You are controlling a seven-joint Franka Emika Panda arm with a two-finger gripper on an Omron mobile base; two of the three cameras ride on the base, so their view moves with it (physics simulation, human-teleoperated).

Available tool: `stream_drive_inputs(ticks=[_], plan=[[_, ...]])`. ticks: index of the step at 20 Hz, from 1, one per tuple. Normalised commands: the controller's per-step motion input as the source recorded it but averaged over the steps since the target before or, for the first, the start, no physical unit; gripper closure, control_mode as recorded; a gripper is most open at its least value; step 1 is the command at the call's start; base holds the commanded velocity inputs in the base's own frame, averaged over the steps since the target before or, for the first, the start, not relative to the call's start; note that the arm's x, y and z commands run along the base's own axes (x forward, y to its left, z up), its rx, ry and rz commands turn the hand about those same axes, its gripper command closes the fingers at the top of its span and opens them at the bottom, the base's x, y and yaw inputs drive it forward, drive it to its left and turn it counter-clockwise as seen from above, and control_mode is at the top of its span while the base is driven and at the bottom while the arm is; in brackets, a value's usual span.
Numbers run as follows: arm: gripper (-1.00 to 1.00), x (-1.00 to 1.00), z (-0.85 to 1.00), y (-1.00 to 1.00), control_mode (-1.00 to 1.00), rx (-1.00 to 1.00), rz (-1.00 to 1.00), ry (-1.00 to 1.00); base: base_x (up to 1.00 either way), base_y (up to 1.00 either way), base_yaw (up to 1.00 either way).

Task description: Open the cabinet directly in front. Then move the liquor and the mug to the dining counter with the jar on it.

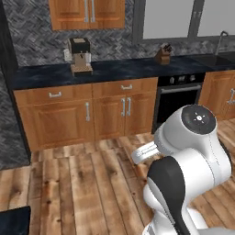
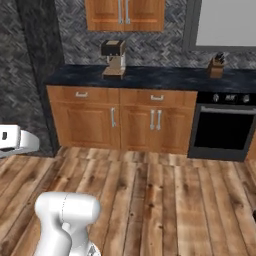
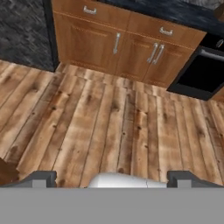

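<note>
The cabinet (image 1: 87, 13) hangs on the wall above the black counter, and it also shows at the top of the right base view (image 2: 125, 14). Both of its reddish-brown doors are shut, with the two grey bar handles side by side at the middle seam. The liquor, the mug and most of the dining counter are out of view. My gripper (image 3: 114, 179) is open, its two dark tips far apart with nothing between them. It points down at the wooden floor, well short of the low cabinets (image 3: 118, 48). The folded arm (image 1: 188, 174) fills the lower right.
A coffee machine (image 1: 80, 56) stands on the black counter (image 1: 119, 69) under the wall cabinet. A knife block (image 1: 163, 55) stands further right, above the oven (image 1: 179, 98), and a sink (image 1: 215, 58) lies at the far right. A dark corner (image 1: 13, 220) pokes in at lower left. Open wooden floor (image 2: 150, 200) lies ahead.
</note>
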Motion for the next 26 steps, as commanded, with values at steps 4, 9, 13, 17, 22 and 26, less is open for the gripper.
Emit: stream_drive_inputs(ticks=[4,9,13,17,22,26], plan=[[-1.00,0.00,0.00,0.00,1.00,0.00,0.00,0.00,0.00,0.00,-0.36],[-1.00,0.00,0.00,0.00,1.00,0.00,0.00,0.00,0.00,0.00,-0.33],[-1.00,0.00,0.00,0.00,1.00,0.00,0.00,0.00,0.00,0.00,-0.28],[-1.00,0.00,0.00,0.00,1.00,0.00,0.00,0.00,0.12,-0.10,-0.18],[-1.00,0.00,0.00,0.00,1.00,0.00,0.00,0.00,0.22,0.00,-0.14],[-1.00,0.00,0.00,0.00,1.00,0.00,0.00,0.00,0.23,0.00,-0.03]])
